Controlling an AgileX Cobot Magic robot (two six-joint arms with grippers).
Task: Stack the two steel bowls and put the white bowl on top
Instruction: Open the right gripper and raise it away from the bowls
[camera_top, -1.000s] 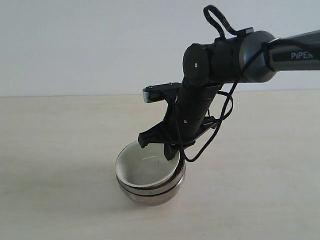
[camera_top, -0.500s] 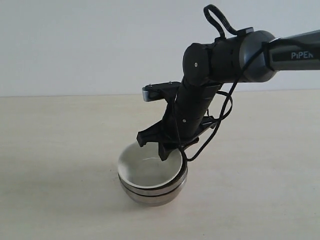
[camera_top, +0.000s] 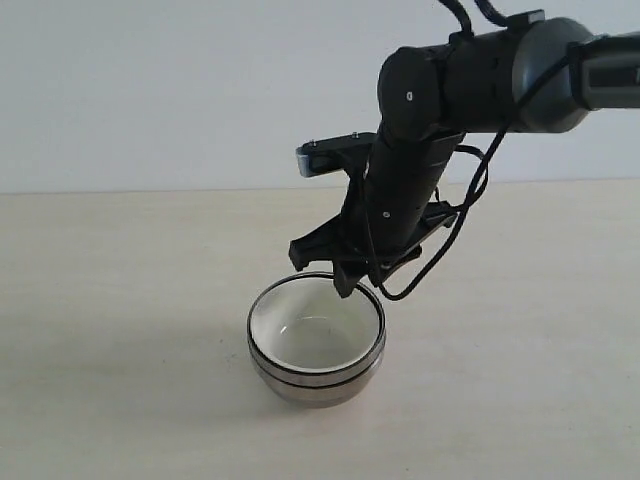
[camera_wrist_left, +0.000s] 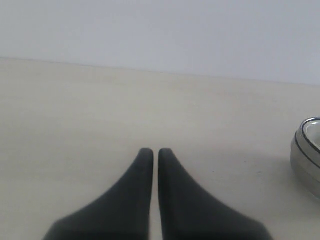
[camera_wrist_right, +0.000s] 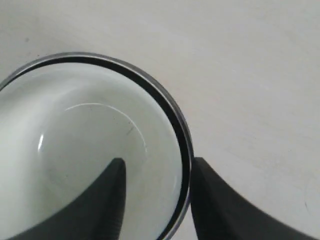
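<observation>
- The white bowl (camera_top: 316, 330) is glossy, off-white and shallow. It sits level inside the two steel bowls (camera_top: 318, 382), with a dark seam ringing its rim.
- The steel bowls are mirror-shiny and nested, standing near the middle of the pale counter (camera_top: 120, 330).
- The right hand (camera_wrist_right: 157, 165) is spread, one finger over the white bowl's inside and the other outside the steel rim, gripping nothing.
- The left hand (camera_wrist_left: 155, 152) is empty, its fingers pressed almost together, high over the counter beside the stack.
- A second ago the white bowl lay tilted; now it is level, the stack sits slightly farther right, and the right hand is higher.
</observation>
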